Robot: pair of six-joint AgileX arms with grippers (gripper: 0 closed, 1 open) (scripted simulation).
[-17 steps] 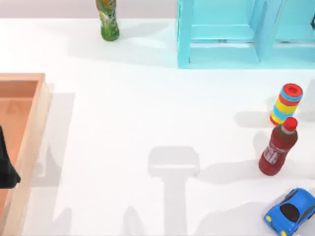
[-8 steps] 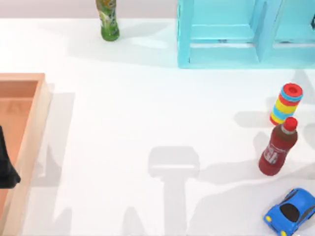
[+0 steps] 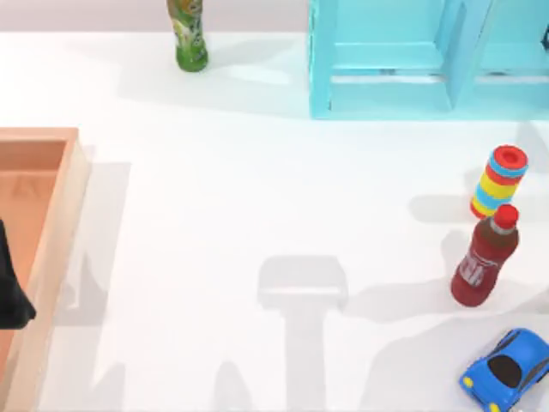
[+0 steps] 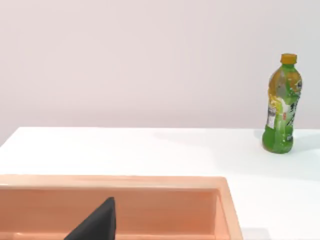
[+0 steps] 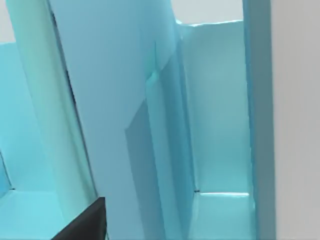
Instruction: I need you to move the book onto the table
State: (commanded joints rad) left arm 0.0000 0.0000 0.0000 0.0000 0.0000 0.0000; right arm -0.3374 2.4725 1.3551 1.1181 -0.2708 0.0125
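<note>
Broad flat white table (image 3: 223,197): spans the whole top view; also seen in the left wrist view (image 4: 125,147), ending at a plain pale wall on the far side.

Light wooden tray (image 3: 53,249): sits at the left edge of the table, with its raised rim seen in the left wrist view (image 4: 125,181).

Left gripper (image 3: 10,292): hangs over the tray at the far left edge of the top view. Appears as a dark wedge above the tray floor in the left wrist view (image 4: 97,222). Opening: cannot tell.

Right gripper (image 5: 82,222): appears as a dark corner close against the turquoise panels of the open shelf unit (image 5: 125,100). Opening: cannot tell.

Turquoise shelf unit (image 3: 322,60): stands at the far right of the table.

Large teal-blue hardcover book: position cannot be told, since no cover can be separated from the like-coloured shelf panels.

Green plastic drink bottle with orange cap (image 3: 189,39): stands upright at the far edge, left of the shelf (image 4: 282,110).

Stack of striped rings with red top (image 3: 499,182): stands on the right side, nearer than the shelf.

Dark red soda bottle with red cap (image 3: 485,257): stands just on the near side of the stack.

Blue toy car (image 3: 506,371): rests at the near right corner, apart from the bottle.
</note>
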